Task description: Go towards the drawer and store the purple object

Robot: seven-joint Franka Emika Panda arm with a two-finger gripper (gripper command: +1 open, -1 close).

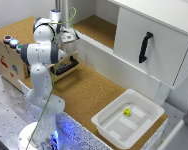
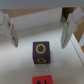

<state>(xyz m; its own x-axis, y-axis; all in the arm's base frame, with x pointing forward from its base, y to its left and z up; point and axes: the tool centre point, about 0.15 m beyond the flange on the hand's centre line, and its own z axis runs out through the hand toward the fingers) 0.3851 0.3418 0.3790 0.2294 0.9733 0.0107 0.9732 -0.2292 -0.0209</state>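
One purple cube (image 2: 41,52), marked with yellow rings, is seen in the wrist view resting on a pale surface between the two fingers (image 2: 8,30) of the tool (image 2: 38,31), which are spread wide and touch nothing. A red block (image 2: 42,80) lies just beside the cube and partly out of frame. In the exterior view the cube cannot be made out; the tool (image 1: 69,36) hangs above the drawer (image 1: 65,65), which is judged to stand open in the low wooden cabinet (image 1: 9,57) on the cork counter (image 1: 94,92). Whether the cube already lies inside that drawer cannot be told. Risks are judged as follows: a closing off-centre could tip or twist the cube, and the red block could be caught by a finger. A white tray (image 1: 128,120) well apart holds one small yellow object (image 1: 127,112). Coloured knobs (image 1: 12,41) sit on the cabinet top.
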